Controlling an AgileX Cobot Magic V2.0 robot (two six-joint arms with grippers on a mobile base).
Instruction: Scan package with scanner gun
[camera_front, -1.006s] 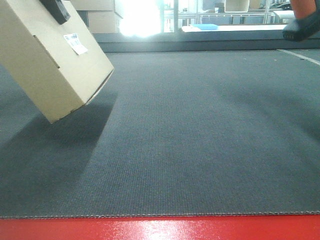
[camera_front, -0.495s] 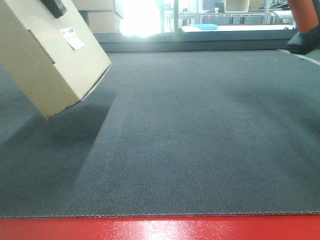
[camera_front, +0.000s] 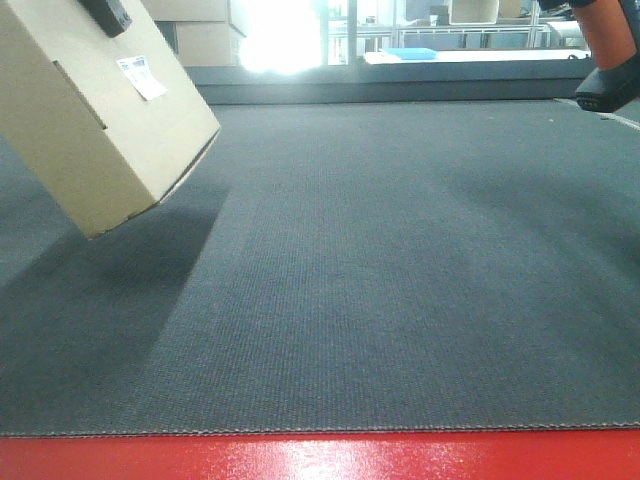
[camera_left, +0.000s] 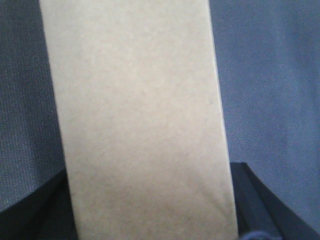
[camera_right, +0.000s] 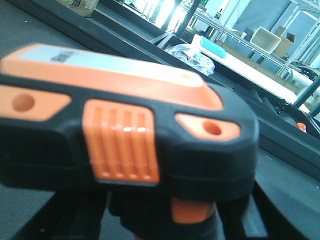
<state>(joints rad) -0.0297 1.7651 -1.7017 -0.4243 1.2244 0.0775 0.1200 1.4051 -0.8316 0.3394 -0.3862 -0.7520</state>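
The package (camera_front: 95, 120), a tan cardboard box with a small white sticker (camera_front: 140, 76), hangs tilted above the grey mat at the upper left. A black finger (camera_front: 106, 13) of my left gripper presses on its top face. In the left wrist view the package (camera_left: 140, 125) fills the middle, and my left gripper (camera_left: 150, 210) is shut on it with dark fingers (camera_left: 252, 200) at both sides. The scanner gun (camera_front: 608, 60) hangs at the upper right edge, orange handle above black foot. My right gripper (camera_right: 155, 220) is shut on the scanner gun (camera_right: 125, 125), below its black and orange head.
The grey mat (camera_front: 380, 260) ends in a red front edge (camera_front: 320, 458). More cardboard boxes (camera_front: 200, 40) stand behind the mat at the back left. A blue tray (camera_front: 415, 52) lies on a far table. Shelving and a crumpled plastic bag (camera_right: 192, 52) stand beyond the scanner.
The package has shifted slightly up and left. The scanner gun has come further into view at the upper right, its orange handle now showing above the foot.
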